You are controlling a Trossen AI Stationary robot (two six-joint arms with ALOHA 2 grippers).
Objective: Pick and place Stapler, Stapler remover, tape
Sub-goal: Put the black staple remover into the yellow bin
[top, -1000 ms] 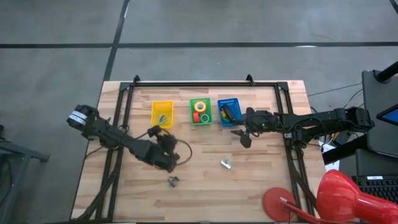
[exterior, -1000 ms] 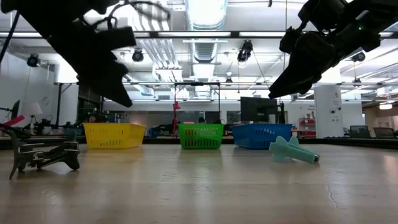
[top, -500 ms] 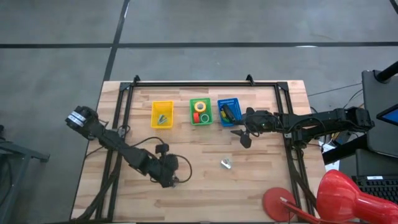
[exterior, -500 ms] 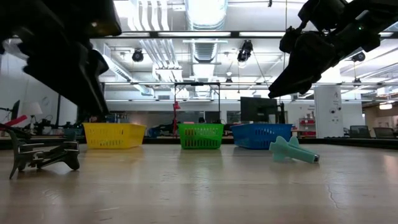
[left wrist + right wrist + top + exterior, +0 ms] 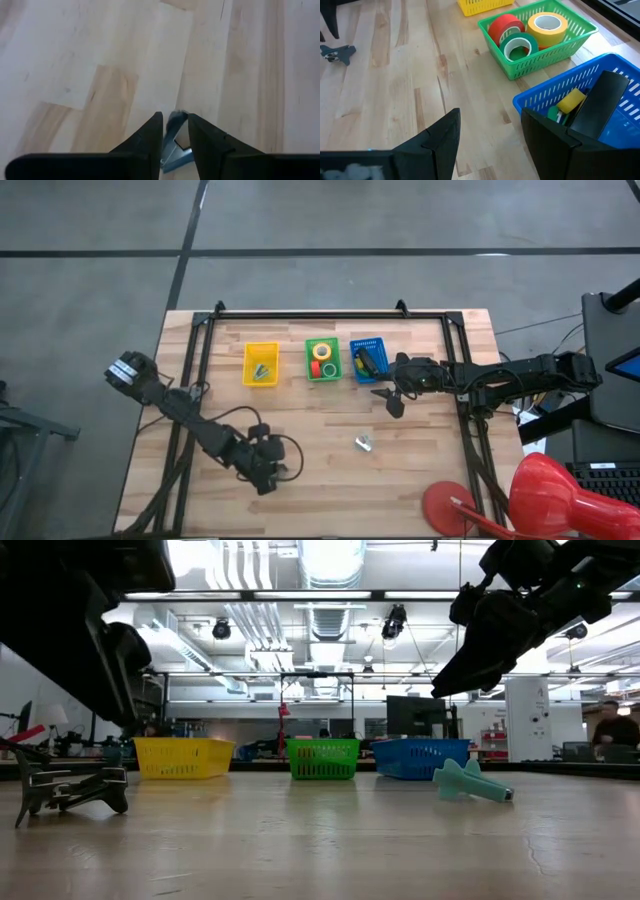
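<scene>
**Q:** Layout, biggest thing first?

**A:** Wooden table (image 5: 440, 480). Three baskets stand in a row near its far edge: yellow basket (image 5: 249, 350), green basket (image 5: 309, 343), blue basket (image 5: 354, 343).

**Q:** Your hands?

**A:** My left gripper (image 5: 268, 475) is low over the near part of the table, well apart from the baskets. Its fingers (image 5: 150, 132) stand a narrow gap apart. My right gripper (image 5: 390, 395) hangs above the table just beside the blue basket on its near side. Its fingers are wide apart and it holds nothing.

**Q:** Stapler?

**A:** The stapler (image 5: 605, 100) lies in the blue basket, tilted against the wall, with a small yellow piece (image 5: 571, 100) next to it.

**Q:** Tape?

**A:** There are three rolls in the green basket: the red roll (image 5: 505, 26) and yellow roll (image 5: 547, 22) side by side, and the green roll (image 5: 518, 47) touching the red one. I see no fourth roll.

**Q:** Staple removers?

**A:** The dark staple remover (image 5: 70, 790) rests on the table right under my left gripper. In the left wrist view it shows in the gap past my fingertips, not clamped. The pale teal staple remover (image 5: 364, 442) lies on bare wood between my two grippers. The small items in the yellow basket are too small to name.
</scene>
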